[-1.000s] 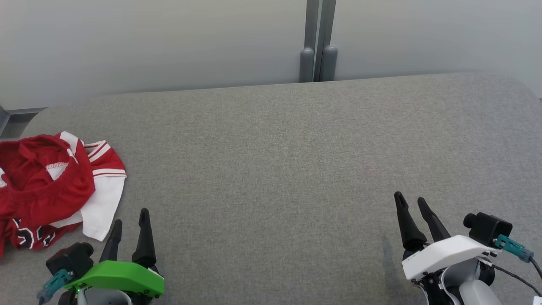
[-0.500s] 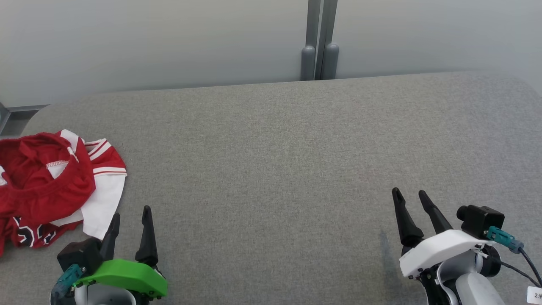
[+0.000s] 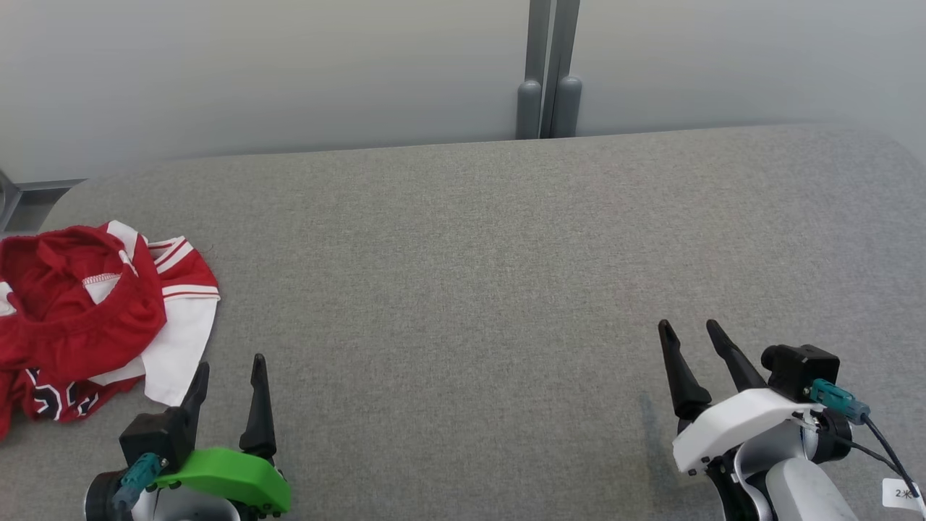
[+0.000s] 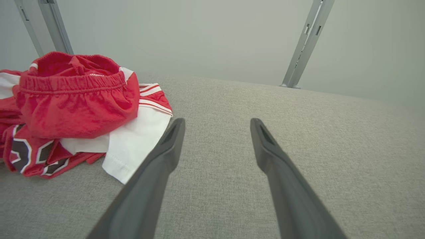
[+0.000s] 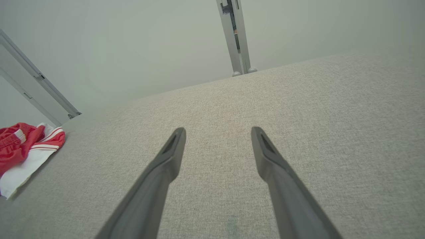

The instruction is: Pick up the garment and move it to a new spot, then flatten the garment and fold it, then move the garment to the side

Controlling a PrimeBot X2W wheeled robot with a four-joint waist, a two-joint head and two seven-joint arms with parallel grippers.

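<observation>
Garment (image 3: 79, 318), a crumpled red-and-white heap, lies untouched at the left edge of the tabletop (image 3: 463, 253). The left gripper (image 3: 231, 362), just beside it, and the right gripper (image 3: 686, 324), near the front right, hold their jaws wide and empty. Pickup, flattening, folding and setting aside are all left to do.

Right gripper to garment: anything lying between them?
No. In the right wrist view the grey surface between the right gripper and the garment is bare; in the head view the left gripper sits by the garment's near edge.
</observation>
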